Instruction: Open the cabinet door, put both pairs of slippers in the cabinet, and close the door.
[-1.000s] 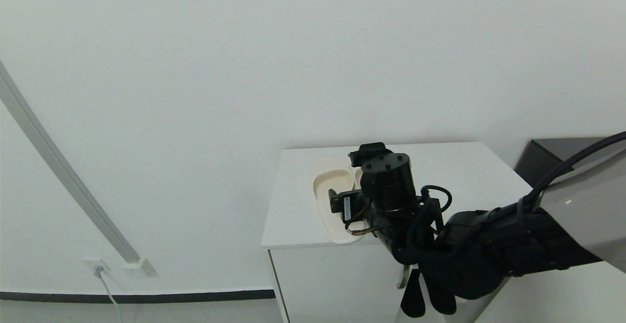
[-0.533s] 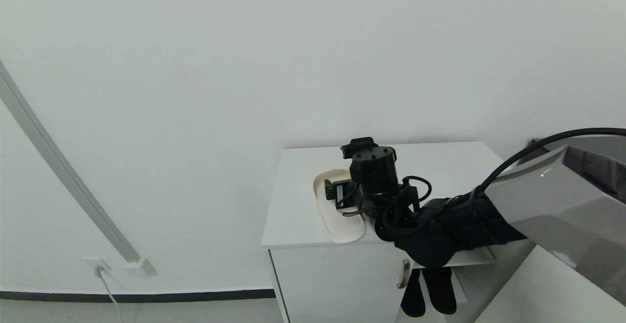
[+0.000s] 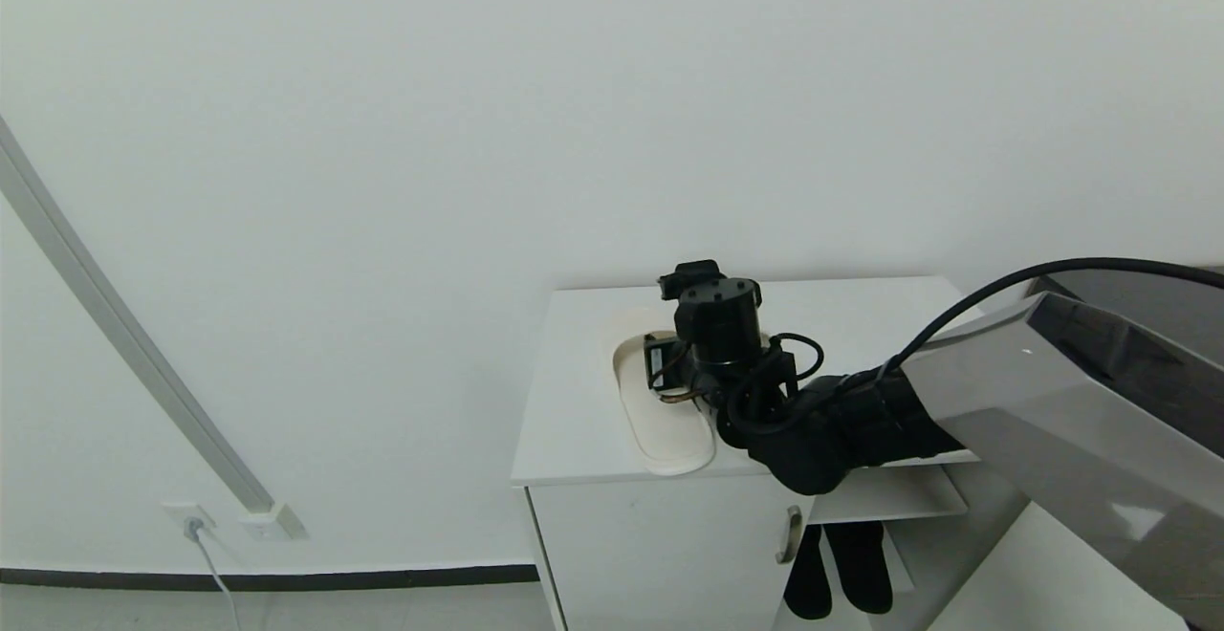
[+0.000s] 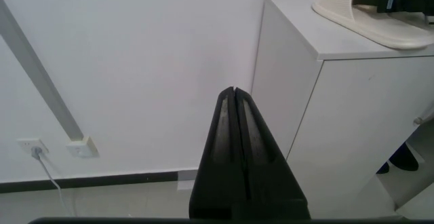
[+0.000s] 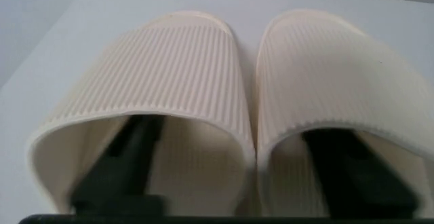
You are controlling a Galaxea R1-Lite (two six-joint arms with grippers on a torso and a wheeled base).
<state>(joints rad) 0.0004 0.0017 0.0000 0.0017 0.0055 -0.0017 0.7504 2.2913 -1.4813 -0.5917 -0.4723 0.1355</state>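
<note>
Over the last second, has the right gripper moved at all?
Yes. The right gripper has slid farther across the cabinet top toward the wall, over the cream slippers.

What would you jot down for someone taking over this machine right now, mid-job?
Left end effector: shut, empty, held low beside the cabinet.
Right end effector: open, over the cabinet top, one finger tucked inside each of the cream slippers, not squeezing them.
Things: cream slippers lie side by side on the cabinet top; black slippers sit inside the cabinet; door open.
Done: door opened, black pair stowed.
Left: grip the cream pair, put it inside, close the door.
</note>
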